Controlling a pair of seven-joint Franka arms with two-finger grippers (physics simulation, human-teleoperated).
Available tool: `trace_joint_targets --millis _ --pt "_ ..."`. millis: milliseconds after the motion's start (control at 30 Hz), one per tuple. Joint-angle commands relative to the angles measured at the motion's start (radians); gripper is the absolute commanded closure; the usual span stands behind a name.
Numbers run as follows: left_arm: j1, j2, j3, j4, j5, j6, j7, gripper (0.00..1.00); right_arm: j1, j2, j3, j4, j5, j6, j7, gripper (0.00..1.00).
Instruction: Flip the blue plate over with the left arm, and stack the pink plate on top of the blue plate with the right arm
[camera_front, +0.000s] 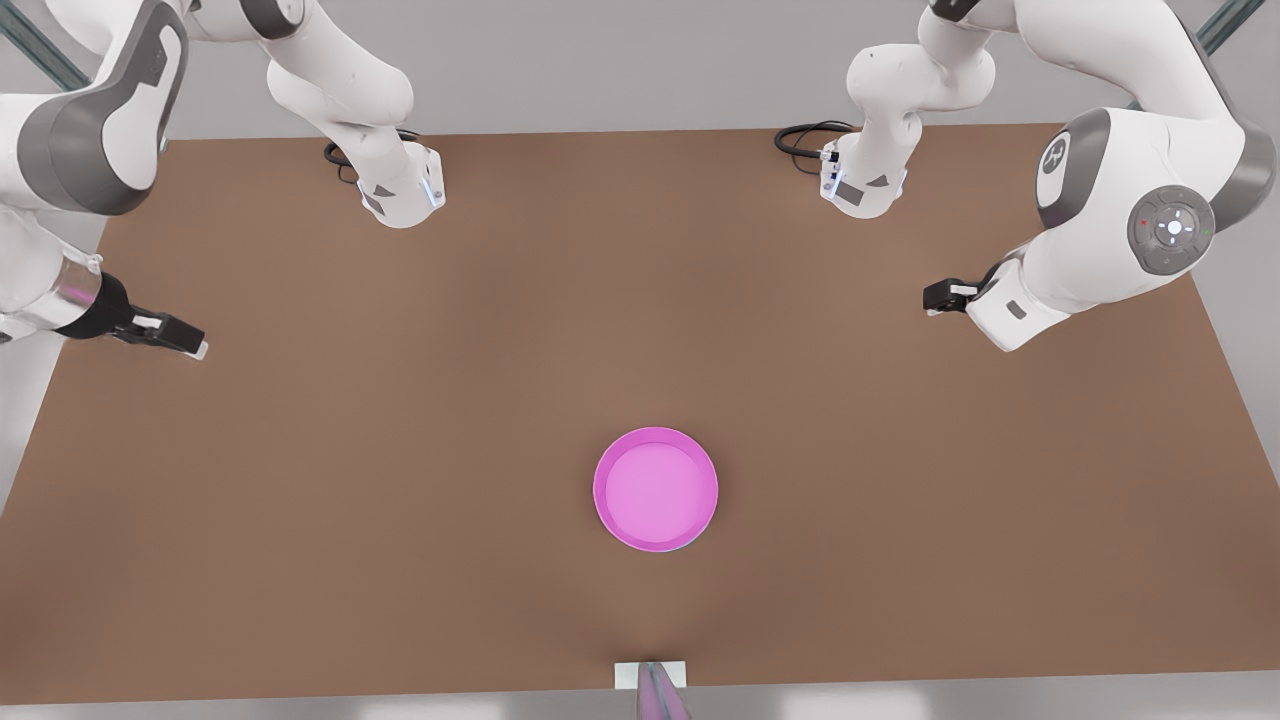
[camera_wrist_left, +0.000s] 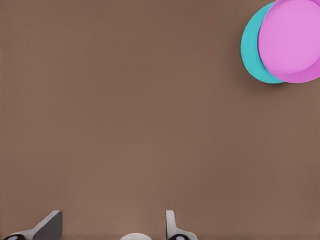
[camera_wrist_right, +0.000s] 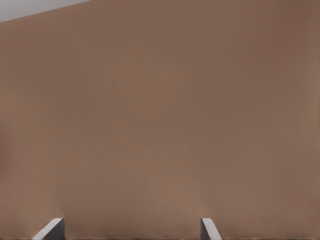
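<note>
The pink plate (camera_front: 655, 490) lies rim up near the table's front middle, its lighter inside facing up. It rests on the blue plate (camera_wrist_left: 252, 55), which peeks out as a cyan crescent beside the pink plate (camera_wrist_left: 295, 40) in the left wrist view; I cannot tell which way up the blue one lies. My left gripper (camera_wrist_left: 113, 214) hangs open over bare table, well away from the stack. My right gripper (camera_wrist_right: 132, 220) is open too, over bare brown table. In the front view one arm's gripper (camera_front: 170, 335) waits at the left and the other's (camera_front: 940, 296) at the right.
The brown table (camera_front: 400, 500) spreads wide around the stack. Both arm bases (camera_front: 400, 190) (camera_front: 865, 180) stand at its back edge. A small white tab with a grey-pink object (camera_front: 650, 685) sits at the front edge. Grey floor (camera_wrist_right: 30, 7) shows beyond a table edge.
</note>
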Motion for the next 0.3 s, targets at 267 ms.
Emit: trace_joint_targets --millis 267 --pt "0.003 -0.010 0.015 0.000 0.001 -0.004 -0.004 0.00 -0.012 -0.155 0.012 -0.181 -0.045 0.050 -0.172 0.00"
